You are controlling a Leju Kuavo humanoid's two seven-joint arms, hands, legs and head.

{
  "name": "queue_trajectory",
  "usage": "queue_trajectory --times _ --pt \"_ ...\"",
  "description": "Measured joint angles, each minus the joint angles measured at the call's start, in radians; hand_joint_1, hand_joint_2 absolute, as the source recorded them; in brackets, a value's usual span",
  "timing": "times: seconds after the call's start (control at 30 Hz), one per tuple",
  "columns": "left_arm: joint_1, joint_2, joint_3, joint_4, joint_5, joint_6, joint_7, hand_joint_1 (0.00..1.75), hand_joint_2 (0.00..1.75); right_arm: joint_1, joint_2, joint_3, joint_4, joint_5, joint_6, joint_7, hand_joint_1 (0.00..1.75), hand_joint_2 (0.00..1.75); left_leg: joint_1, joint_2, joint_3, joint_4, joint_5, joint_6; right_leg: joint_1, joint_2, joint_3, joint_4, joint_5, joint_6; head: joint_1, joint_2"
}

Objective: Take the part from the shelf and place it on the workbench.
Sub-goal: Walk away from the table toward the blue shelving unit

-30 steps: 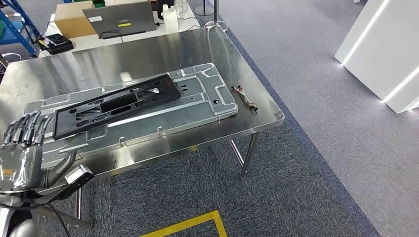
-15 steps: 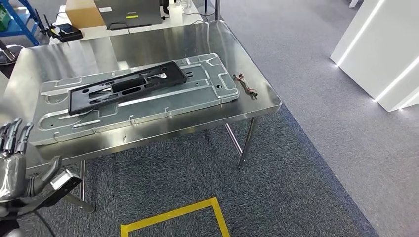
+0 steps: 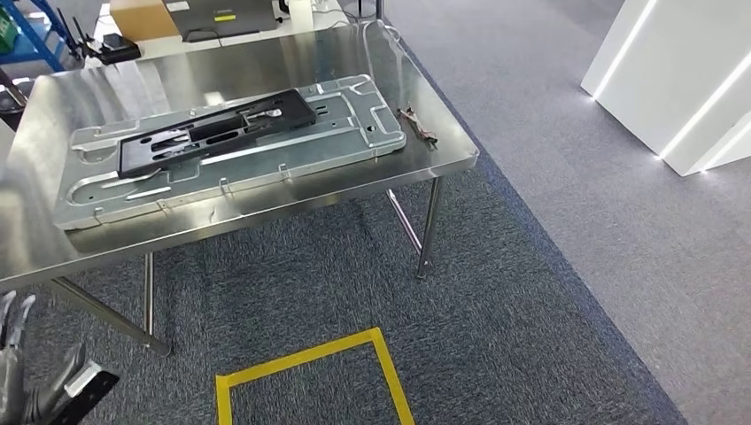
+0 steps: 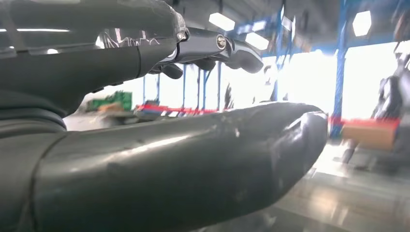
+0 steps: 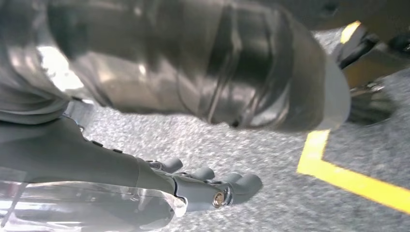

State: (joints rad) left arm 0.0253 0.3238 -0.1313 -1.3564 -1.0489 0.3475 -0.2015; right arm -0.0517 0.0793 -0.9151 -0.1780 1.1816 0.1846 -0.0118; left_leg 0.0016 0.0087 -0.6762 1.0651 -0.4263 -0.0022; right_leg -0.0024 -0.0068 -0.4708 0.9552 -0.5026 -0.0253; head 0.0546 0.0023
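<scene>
Black and flat, the long slotted plastic part [image 3: 212, 131] lies on a large grey stamped metal panel [image 3: 239, 168], which rests on the shiny stainless steel surface [image 3: 35, 239]. Near the panel's right end a small reddish-brown bundle of wires [image 3: 416, 126] lies on the same surface. The left robot hand [image 3: 27, 381] hangs low at the bottom left corner of the head view, well apart from the part, fingers [image 3: 11, 312] spread and holding nothing. The right robot hand [image 5: 193, 186] hangs over grey carpet [image 5: 251, 145] near yellow floor tape [image 5: 353, 181], fingers extended, slightly apart and empty
</scene>
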Motion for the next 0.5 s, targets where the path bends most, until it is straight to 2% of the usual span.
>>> queue_trajectory --times 0.07,0.1,0.13,0.17,0.2,0.23,0.3,0.33,0.37,0.43,0.47,0.5 --pt "0.016 -0.017 0.027 0.085 0.018 0.025 -0.022 0.00 0.00 0.001 -0.003 -0.005 0.000 0.000 -0.001 0.000 0.00 0.00 0.005 -0.002 -0.026 0.117 -0.106 -0.009 0.000 -0.002 -0.036 0.005 0.026 -0.005 0.000 0.000" --pt "0.023 -0.026 0.039 0.128 0.024 0.041 -0.035 0.00 0.00 0.002 -0.005 -0.007 0.000 0.000 -0.001 0.000 0.00 0.00 0.008 -0.002 -0.032 0.177 -0.132 -0.014 0.000 -0.002 -0.057 0.011 0.038 -0.004 0.000 0.000" --pt "0.029 -0.035 0.050 0.167 0.028 0.055 -0.045 0.00 0.00 0.003 -0.006 -0.009 0.000 0.000 -0.001 0.000 0.00 0.00 0.011 -0.002 -0.029 0.221 -0.131 -0.017 0.000 -0.002 -0.080 0.018 0.051 -0.003 0.000 0.000" --pt "0.032 -0.042 0.058 0.200 0.031 0.065 -0.052 0.00 0.00 0.004 -0.007 -0.011 0.000 0.000 -0.001 0.000 0.00 0.00 0.013 -0.002 -0.013 0.234 -0.107 -0.020 0.000 -0.003 -0.103 0.028 0.061 0.000 0.000 0.000" --pt "0.033 -0.049 0.066 0.229 0.037 0.069 -0.056 0.00 0.00 0.004 -0.007 -0.013 0.000 -0.001 -0.002 0.000 0.00 0.00 0.015 -0.001 0.021 0.215 -0.075 -0.022 -0.001 -0.004 -0.126 0.039 0.070 0.003 0.000 0.000" --pt "0.032 -0.055 0.074 0.255 0.047 0.068 -0.059 0.00 0.00 0.004 -0.008 -0.014 0.000 -0.002 -0.003 0.000 0.00 0.00 0.017 -0.001 0.069 0.165 -0.062 -0.022 -0.002 -0.005 -0.147 0.051 0.078 0.008 0.000 0.000" --pt "0.025 -0.072 0.101 0.325 0.081 0.068 -0.080 0.00 0.00 0.001 -0.008 -0.018 -0.001 -0.008 -0.006 0.001 0.00 0.00 0.014 -0.002 0.168 0.028 -0.092 -0.014 -0.001 -0.006 -0.175 0.072 0.091 0.020 0.000 0.000" --pt "0.021 -0.083 0.123 0.378 0.103 0.078 -0.104 0.00 0.00 0.001 -0.008 -0.021 -0.001 -0.011 -0.008 0.002 0.00 0.00 0.011 -0.002 0.197 -0.020 -0.115 -0.007 -0.002 -0.006 -0.180 0.077 0.099 0.026 0.000 0.000" --pt "0.016 -0.096 0.150 0.443 0.125 0.095 -0.136 0.00 0.00 0.001 -0.008 -0.024 -0.001 -0.014 -0.009 0.004 0.00 0.00 0.007 -0.002 0.208 -0.046 -0.126 0.003 -0.002 -0.006 -0.182 0.076 0.108 0.033 0.000 0.000" --pt "0.007 -0.122 0.206 0.589 0.166 0.129 -0.193 0.00 0.00 0.004 -0.008 -0.033 -0.001 -0.017 -0.012 0.008 0.00 0.00 0.005 0.001 0.198 -0.054 -0.111 0.023 -0.006 -0.004 -0.184 0.071 0.119 0.047 0.000 0.000" --pt "0.003 -0.134 0.233 0.660 0.185 0.137 -0.210 0.00 0.00 0.007 -0.009 -0.037 -0.001 -0.020 -0.014 0.012 0.00 0.00 0.005 0.004 0.188 -0.057 -0.097 0.033 -0.008 -0.003 -0.191 0.080 0.101 0.052 0.000 0.000" --pt "0.000 -0.145 0.258 0.723 0.204 0.139 -0.220 0.00 0.00 0.009 -0.009 -0.041 -0.001 -0.023 -0.015 0.016 0.00 0.00 0.006 0.005 0.175 -0.060 -0.082 0.042 -0.009 -0.001 -0.201 0.105 0.064 0.058 0.000 0.000"
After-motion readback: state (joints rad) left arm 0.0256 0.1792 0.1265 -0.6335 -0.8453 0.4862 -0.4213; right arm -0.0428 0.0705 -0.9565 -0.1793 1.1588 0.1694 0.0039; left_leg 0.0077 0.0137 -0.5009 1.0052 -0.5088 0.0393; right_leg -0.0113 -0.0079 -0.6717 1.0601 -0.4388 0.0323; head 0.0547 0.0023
